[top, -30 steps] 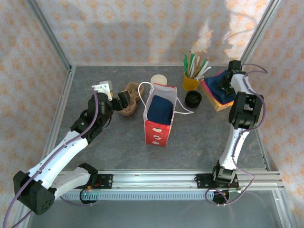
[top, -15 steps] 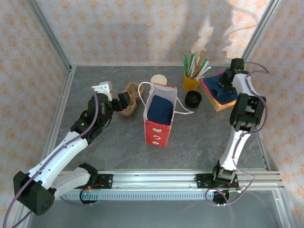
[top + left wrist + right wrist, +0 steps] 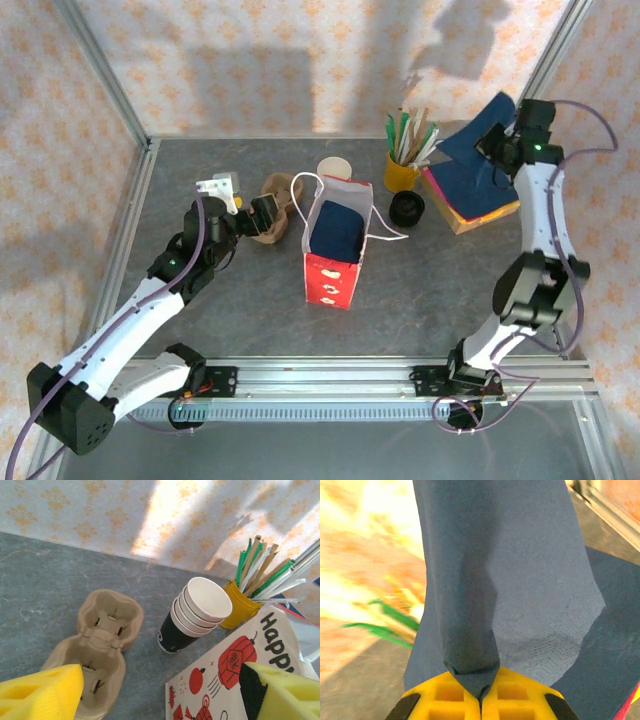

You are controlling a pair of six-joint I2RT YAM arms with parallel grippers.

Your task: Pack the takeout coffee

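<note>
The takeout coffee cup (image 3: 194, 611) is the top of a nested stack, white above and black below, standing behind the red paper bag (image 3: 333, 245). From above that cup (image 3: 335, 168) shows as a pale ring. My left gripper (image 3: 160, 695) is open above the cardboard cup carrier (image 3: 97, 640), a hand's width short of the cups and holding nothing. From above, the left gripper (image 3: 256, 216) sits at the carrier's (image 3: 273, 190) near side. My right gripper (image 3: 480, 692) is shut on a corner of a dark blue napkin (image 3: 510, 580). That right gripper (image 3: 503, 148) holds the napkin (image 3: 476, 135) up above the back right.
A napkin pile (image 3: 472, 192) lies on a tray at the right. The yellow mug of sticks (image 3: 402, 172) and low black lids (image 3: 407, 208) stand between it and the bag, which holds a blue napkin (image 3: 333, 228). Metal frame posts and patterned walls close in the table.
My right gripper has shut on a blue napkin and lifted it up off the pile toward the back right corner. The left arm has barely moved.
</note>
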